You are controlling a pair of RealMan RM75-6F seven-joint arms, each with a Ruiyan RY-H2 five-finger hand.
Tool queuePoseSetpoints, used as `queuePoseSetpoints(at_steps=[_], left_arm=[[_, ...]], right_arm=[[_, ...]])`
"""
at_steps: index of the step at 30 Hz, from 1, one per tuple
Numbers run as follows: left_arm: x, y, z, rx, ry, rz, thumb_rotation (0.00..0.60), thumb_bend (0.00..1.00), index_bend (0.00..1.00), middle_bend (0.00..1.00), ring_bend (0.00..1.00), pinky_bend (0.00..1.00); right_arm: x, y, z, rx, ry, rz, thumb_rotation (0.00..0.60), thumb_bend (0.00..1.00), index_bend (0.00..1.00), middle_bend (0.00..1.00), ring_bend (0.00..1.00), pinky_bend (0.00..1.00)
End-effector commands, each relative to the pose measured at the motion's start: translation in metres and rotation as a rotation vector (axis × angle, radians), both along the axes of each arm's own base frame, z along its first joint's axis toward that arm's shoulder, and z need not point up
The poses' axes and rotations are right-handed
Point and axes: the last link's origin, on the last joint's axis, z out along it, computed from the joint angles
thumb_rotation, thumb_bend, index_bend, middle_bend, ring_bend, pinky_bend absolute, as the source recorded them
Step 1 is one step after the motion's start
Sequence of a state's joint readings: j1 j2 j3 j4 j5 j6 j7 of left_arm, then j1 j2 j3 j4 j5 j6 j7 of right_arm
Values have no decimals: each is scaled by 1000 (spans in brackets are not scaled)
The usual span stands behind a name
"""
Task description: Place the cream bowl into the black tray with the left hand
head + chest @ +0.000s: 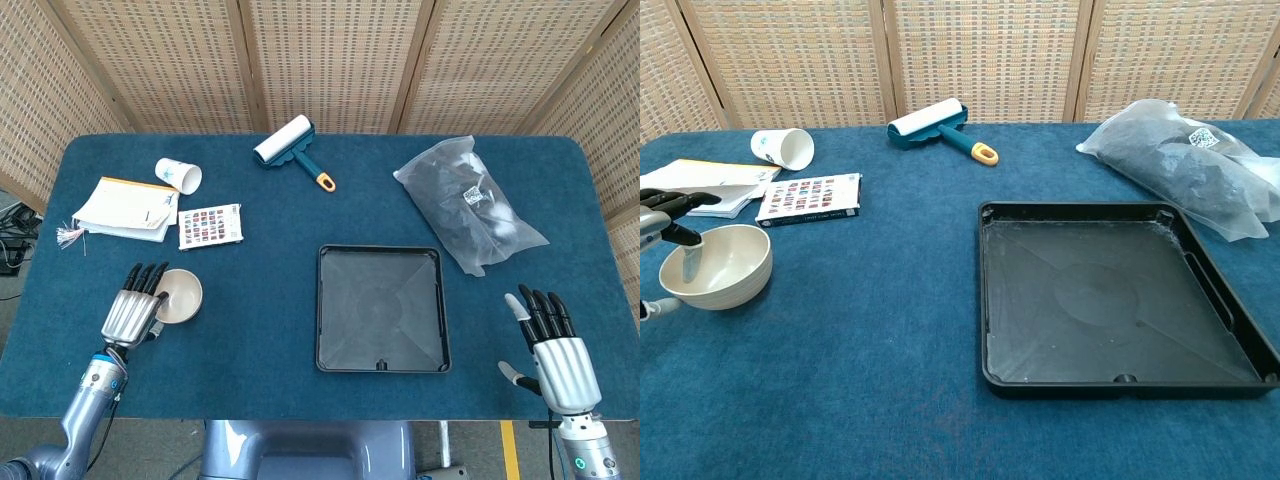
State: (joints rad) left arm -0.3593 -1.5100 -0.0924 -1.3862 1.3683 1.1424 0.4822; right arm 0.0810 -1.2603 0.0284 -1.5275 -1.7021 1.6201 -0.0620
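The cream bowl (180, 295) (722, 265) stands upright on the blue cloth at the front left. My left hand (132, 306) (664, 232) is at its left side. The fingers (687, 258) reach over the left rim into the bowl, and the thumb stays outside, low by the wall. They have not closed on the rim. The black tray (380, 312) (1102, 300) lies empty in the middle, well to the right of the bowl. Near the front right edge my right hand (556, 348) is held open above the table, seen only in the head view.
A lint roller (290, 146) lies at the back centre. A tipped paper cup (180, 176), a booklet (126, 208) and a printed card (210, 226) lie behind the bowl. A plastic bag of dark items (468, 204) sits at the back right, beyond the tray.
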Motion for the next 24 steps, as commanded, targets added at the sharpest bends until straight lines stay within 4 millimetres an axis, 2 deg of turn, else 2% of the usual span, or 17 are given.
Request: queuePoseSetpoints(at_steps=[1,6,15,24], left_arm=[[1,1,-2,1,1,-4,600,391,587,0,0,0],[0,2,-3,3,9,-2,600,461,613,0,0,0],[0,2,-3,10,16,-12,600,465,637,0,0,0],[22,7,8,50,16,-104,600,465,643,0,0,0]], right_arm=[[0,0,0,0,-2,-1,600,157,14,0,0,0],[0,0,1,0,-3,1,600,156,14,0,0,0],[0,0,1,-1,-4,0,600,156,14,0,0,0],[-1,0,2,-2,-7,-3,600,156,14,0,0,0]])
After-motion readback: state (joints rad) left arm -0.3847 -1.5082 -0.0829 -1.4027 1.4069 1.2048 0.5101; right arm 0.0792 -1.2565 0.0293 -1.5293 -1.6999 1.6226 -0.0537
